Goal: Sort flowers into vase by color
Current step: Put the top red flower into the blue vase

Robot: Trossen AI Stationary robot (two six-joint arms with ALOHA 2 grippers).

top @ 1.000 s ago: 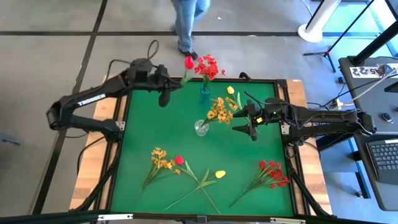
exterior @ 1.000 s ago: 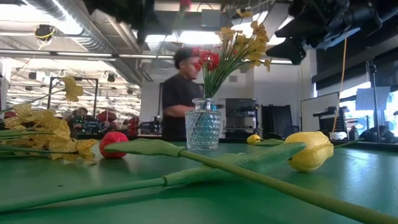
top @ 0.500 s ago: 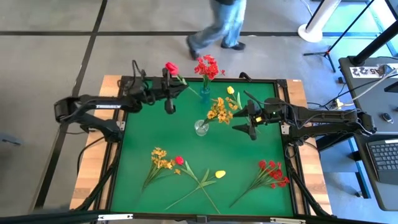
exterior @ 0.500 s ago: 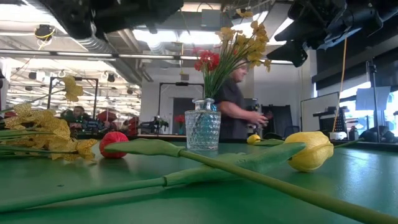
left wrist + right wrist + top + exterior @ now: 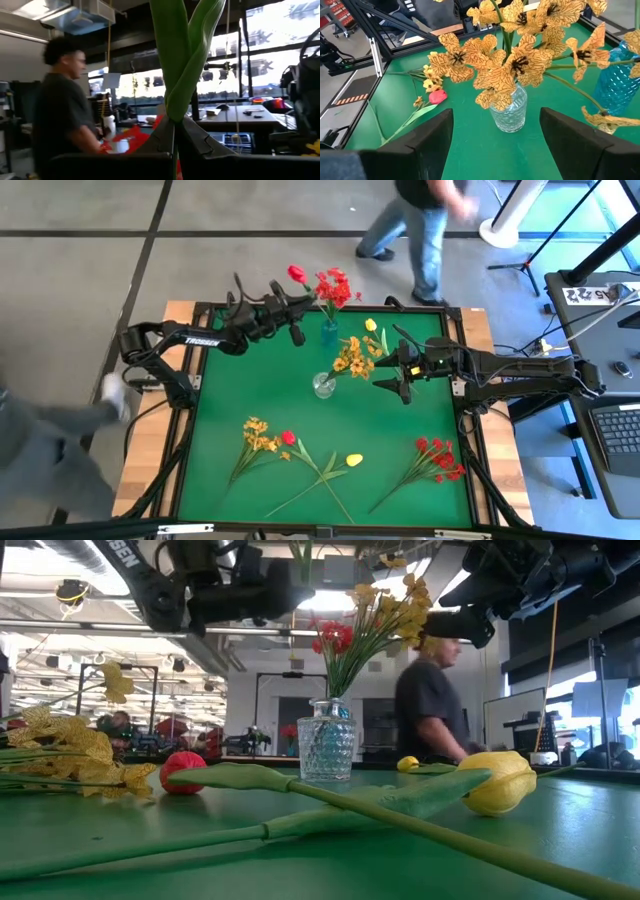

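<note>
Left gripper [image 5: 296,332] clenched on red tulip [image 5: 297,274] beside blue vase [image 5: 329,332]; next: insert stem. Right gripper [image 5: 402,386] released

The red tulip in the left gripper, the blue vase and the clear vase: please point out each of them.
red tulip [image 5: 297,274], high view, on the bloom.
blue vase [image 5: 329,333], high view, on the glass body.
clear vase [image 5: 327,748], low view, on the patterned glass wall.

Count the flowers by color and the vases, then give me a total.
Red flowers: 4
Yellow flowers: 4
Vases: 2
Total: 10
</note>
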